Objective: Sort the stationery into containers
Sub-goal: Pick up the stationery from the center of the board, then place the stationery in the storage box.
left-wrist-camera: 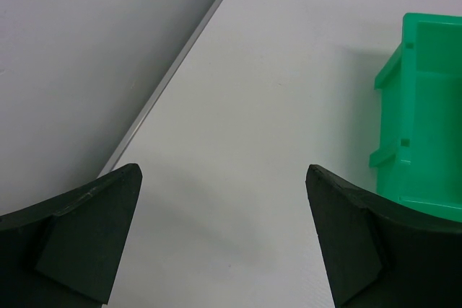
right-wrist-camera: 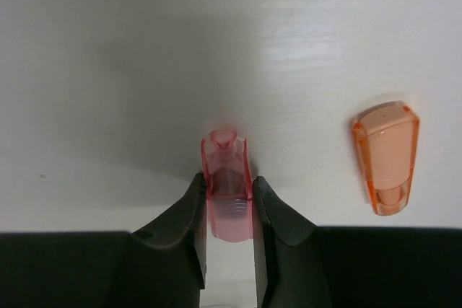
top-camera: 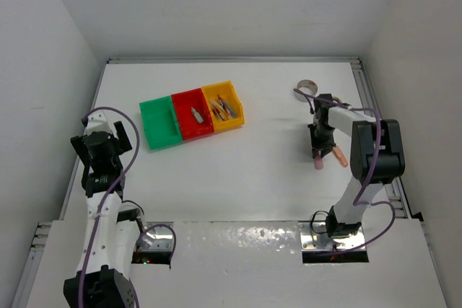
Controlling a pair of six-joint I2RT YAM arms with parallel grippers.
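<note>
Right gripper point(right-wrist-camera: 229, 196) is pinched on a translucent pink stick point(right-wrist-camera: 225, 151), whose upper end projects past the fingertips. Whether the stick is clear of the table point(right-wrist-camera: 108, 48) cannot be judged from the wrist view. An orange stick point(right-wrist-camera: 386, 156) lies just beside it, not touching. Left gripper point(left-wrist-camera: 224, 178) is spread wide next to the green bin point(left-wrist-camera: 426, 106), with nothing held.

Risk: the smooth plastic could pivot or be squeezed out during the carry to the row of bins point(top-camera: 202, 124), which is well apart. The orange stick could be nudged on lift-off.

Bare table point(top-camera: 267, 171) from bins point(top-camera: 159, 126) to right pincer point(right-wrist-camera: 228, 196), orange piece point(right-wrist-camera: 386, 156) beside pink stick point(right-wrist-camera: 227, 171)
</note>
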